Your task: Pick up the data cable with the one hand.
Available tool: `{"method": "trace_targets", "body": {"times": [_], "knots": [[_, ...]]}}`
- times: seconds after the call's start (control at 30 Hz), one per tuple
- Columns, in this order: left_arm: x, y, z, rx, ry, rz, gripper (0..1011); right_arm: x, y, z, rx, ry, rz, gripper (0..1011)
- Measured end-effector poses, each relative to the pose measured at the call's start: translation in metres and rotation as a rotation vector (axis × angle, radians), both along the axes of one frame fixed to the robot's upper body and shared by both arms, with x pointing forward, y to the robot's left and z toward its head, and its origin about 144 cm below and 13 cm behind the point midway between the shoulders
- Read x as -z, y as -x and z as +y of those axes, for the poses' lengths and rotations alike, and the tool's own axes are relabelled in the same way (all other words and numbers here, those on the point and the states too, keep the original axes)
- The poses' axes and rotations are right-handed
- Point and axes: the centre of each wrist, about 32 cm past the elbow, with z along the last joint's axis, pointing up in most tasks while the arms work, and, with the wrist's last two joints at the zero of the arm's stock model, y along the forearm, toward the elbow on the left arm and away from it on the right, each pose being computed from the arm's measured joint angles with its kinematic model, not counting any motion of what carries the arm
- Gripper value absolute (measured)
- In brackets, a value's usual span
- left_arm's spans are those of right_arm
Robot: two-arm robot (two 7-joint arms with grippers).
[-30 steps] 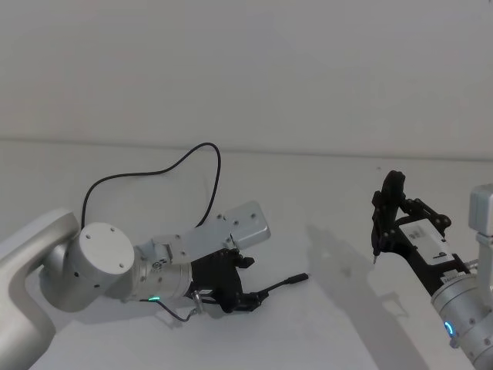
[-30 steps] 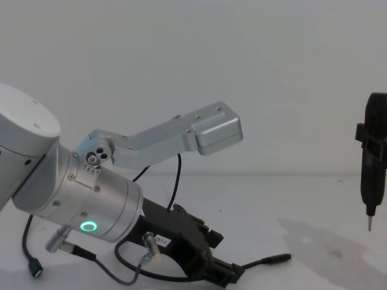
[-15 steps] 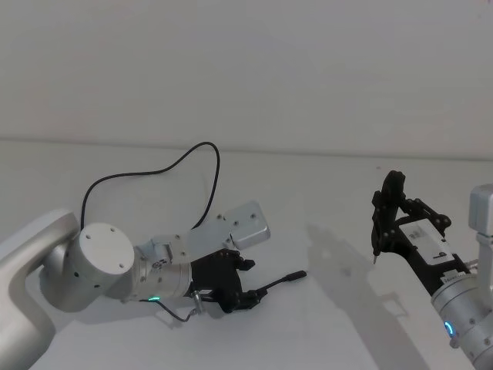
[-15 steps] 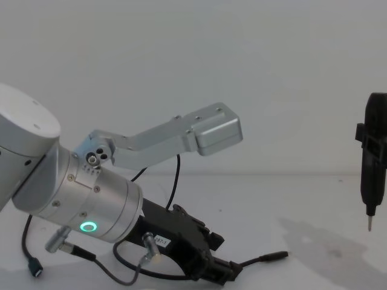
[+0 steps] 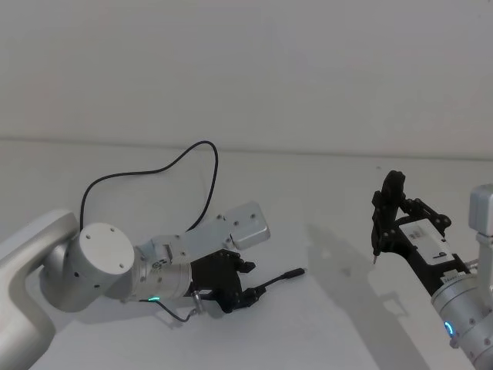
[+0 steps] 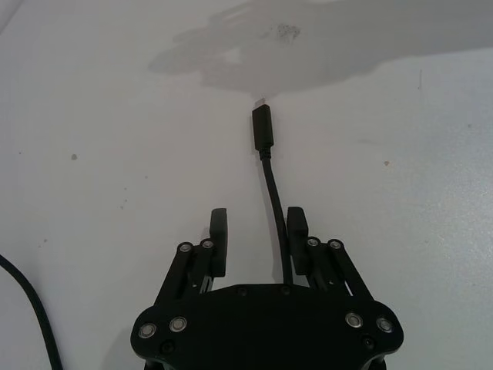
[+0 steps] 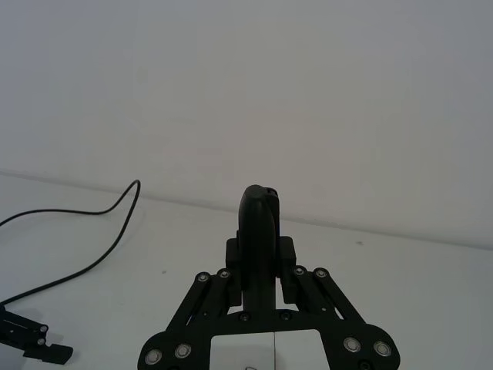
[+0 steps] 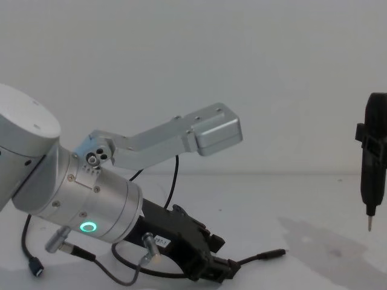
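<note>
Left pincer [image 6: 258,223] sits low over the desk [image 6: 100,154], fingers [image 6: 218,239] apart and straddling the data cable [image 6: 271,185]. The cable runs between the 2 fingers, closer to 1 of them; can't tell if it touches. It is not clamped. The cable's cylindrical plug [image 5: 293,273] lies on the desk just ahead of the left pincer's tips. Behind the left pincer the cable loops off toward the far side of the desk, then curves back on the left. Its small flat connector [image 8: 35,269] lies on the desk below the silver wrist cylinder [image 8: 91,205] that carries the left pincer, green ring light [image 8: 89,227] lit. Right pincer [image 7: 260,256] is well to the right of the left pincer, clamped on a slim black pen-like tool [image 8: 372,163] with its pointed tip down.
</note>
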Motion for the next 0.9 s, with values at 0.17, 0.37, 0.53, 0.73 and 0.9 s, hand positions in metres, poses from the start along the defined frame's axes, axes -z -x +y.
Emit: {"method": "trace_targets", "body": {"times": [0.17,0.37,0.53,0.73,0.9], "knots": [[0.0000,0.0000,0.0000,0.000,0.000,0.000,435,0.0000,0.0000,0.0000,0.000,0.000,0.000,268],[0.0000,0.0000,0.0000,0.000,0.000,0.000,392,0.0000,0.0000,0.0000,0.000,0.000,0.000,268],[0.0000,0.0000,0.0001,0.000,0.000,0.000,364,0.0000,0.0000,0.0000,0.000,0.000,0.000,268],[0.0000,0.0000,0.0001,0.000,-0.001,0.000,322,0.0000,0.0000,0.0000,0.000,0.000,0.000,268],[0.0000,0.0000,0.0000,0.000,-0.001,0.000,289,0.0000,0.0000,0.0000,0.000,0.000,0.000,268]]}}
